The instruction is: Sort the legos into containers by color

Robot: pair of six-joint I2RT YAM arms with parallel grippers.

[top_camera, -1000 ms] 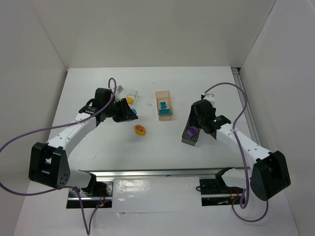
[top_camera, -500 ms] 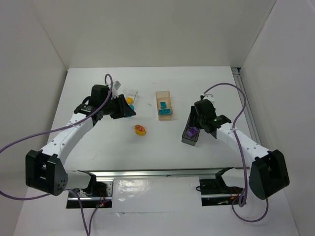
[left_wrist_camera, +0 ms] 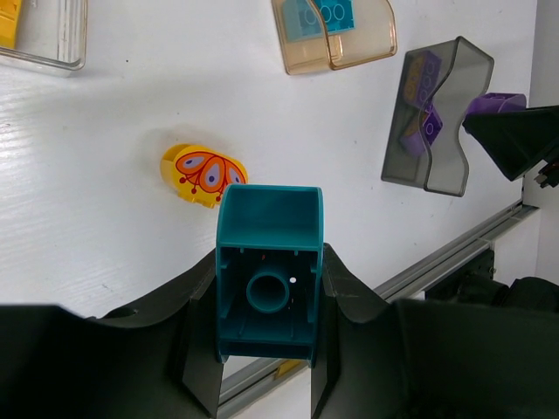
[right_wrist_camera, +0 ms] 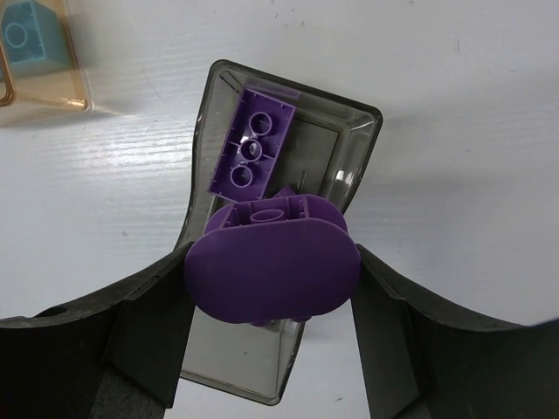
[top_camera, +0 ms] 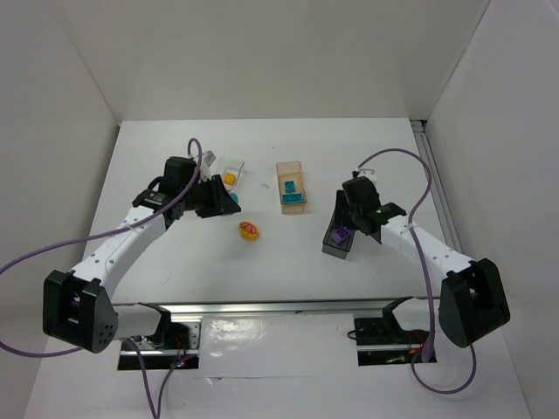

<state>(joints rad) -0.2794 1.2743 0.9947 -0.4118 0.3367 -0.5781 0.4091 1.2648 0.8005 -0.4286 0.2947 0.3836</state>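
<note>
The left gripper (left_wrist_camera: 269, 292) had its jaws closed on a teal piece (left_wrist_camera: 269, 262), gripped by its two sides, hollow underside and round tube facing the wrist camera. Just beyond the fingertips, a touch to the left, lay a yellow-orange rounded piece (left_wrist_camera: 203, 175) with a butterfly print, alone on the white table (left_wrist_camera: 131, 113). Further past the tips and far left sat the clear tray (left_wrist_camera: 52, 52), a yellow piece (left_wrist_camera: 9, 22) in its corner. Ahead and slightly right stood the tan box (left_wrist_camera: 349, 52), teal bricks (left_wrist_camera: 327, 16) inside.

Over on the other side, the right gripper (right_wrist_camera: 272, 279) had its jaws clamped around a purple rounded piece (right_wrist_camera: 271, 275), one finger on each end. Directly beneath those jaws, reaching out past the tips, was the dark grey box (right_wrist_camera: 354, 157). A purple brick (right_wrist_camera: 253, 153) lay inside it just beyond the fingertips, underside up. Whether the held piece touched the box could not be told. A corner of the tan box showed well ahead, off to the left of the jaws.
</note>
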